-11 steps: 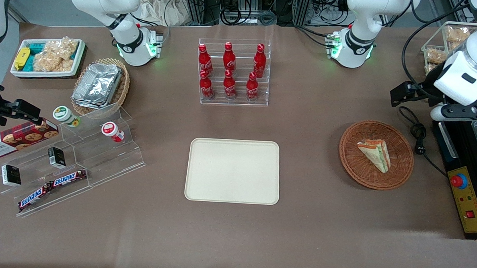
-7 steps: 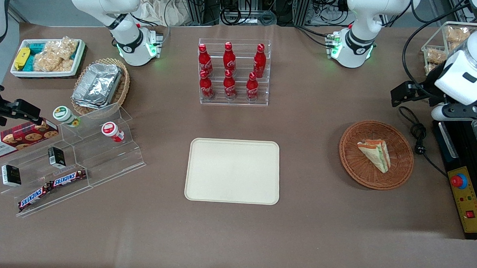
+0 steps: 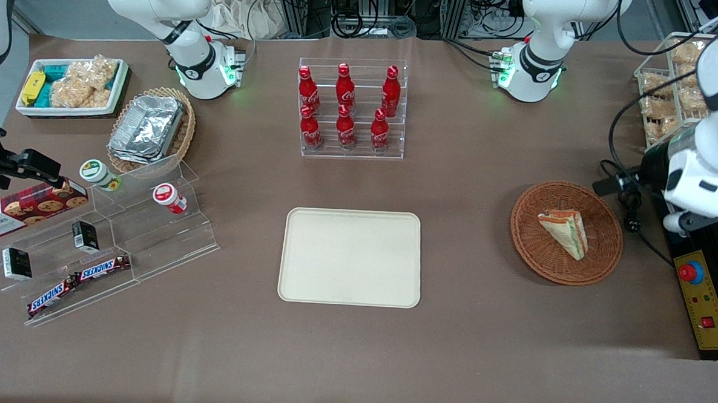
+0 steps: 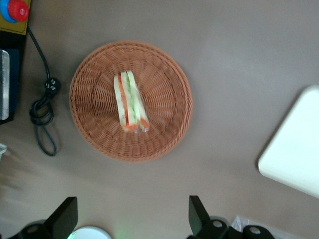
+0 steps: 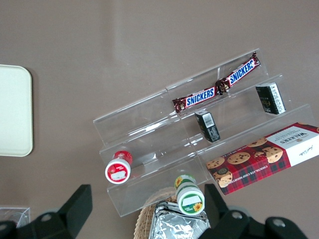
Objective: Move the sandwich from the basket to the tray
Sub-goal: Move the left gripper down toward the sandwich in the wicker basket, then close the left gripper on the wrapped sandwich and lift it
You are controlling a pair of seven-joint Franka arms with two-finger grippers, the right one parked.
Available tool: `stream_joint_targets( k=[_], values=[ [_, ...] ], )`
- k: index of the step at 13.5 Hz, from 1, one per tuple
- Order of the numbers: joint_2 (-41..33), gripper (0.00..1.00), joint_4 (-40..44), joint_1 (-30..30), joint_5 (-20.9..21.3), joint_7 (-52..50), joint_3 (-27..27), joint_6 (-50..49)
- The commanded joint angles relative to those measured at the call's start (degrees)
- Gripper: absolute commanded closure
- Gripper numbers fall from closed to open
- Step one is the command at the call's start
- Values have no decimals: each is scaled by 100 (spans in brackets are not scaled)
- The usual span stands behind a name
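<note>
The sandwich (image 3: 564, 232), a wrapped triangular wedge with orange-red and green layers showing at its cut face, lies on its side near the middle of the basket (image 3: 533, 245), at the right of the front view's frame. In the left wrist view the sandwich (image 4: 130, 108) appears as a narrow strip of pale bread and filling, so its thin layered edge faces the camera above; the basket (image 4: 89, 74) rings it with bare weave on all sides, which leaves room for fingers to come down on either flank. The basket rests on the table (image 3: 462, 345), well apart from the tray (image 3: 295, 283), which lies bare at the centre of the front frame, presumably as the drop site; one rounded corner of the tray (image 4: 299, 149) enters the wrist view. The gripper (image 4: 130, 219) hangs above the table just beside the basket, not yet over the sandwich, with its jaws set wide apart and holding nothing, the spread evidently prepared to straddle the wedge. The task stands at the approach step: the sandwich is ungrasped and still in the basket. A coiled black cable (image 4: 42, 112) lies on the table just beside the basket's rim.
</note>
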Motion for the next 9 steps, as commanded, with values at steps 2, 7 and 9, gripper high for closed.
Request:
stream_joint_targets(
  k=[2, 7, 9],
  values=[
    [18, 0, -1805, 24, 593, -1218, -43, 1942],
    [808, 0, -2503, 41, 1006, -2011, 141, 3317],
    [1020, 0, -2547, 41, 1086, -2021, 246, 3511]
  ],
)
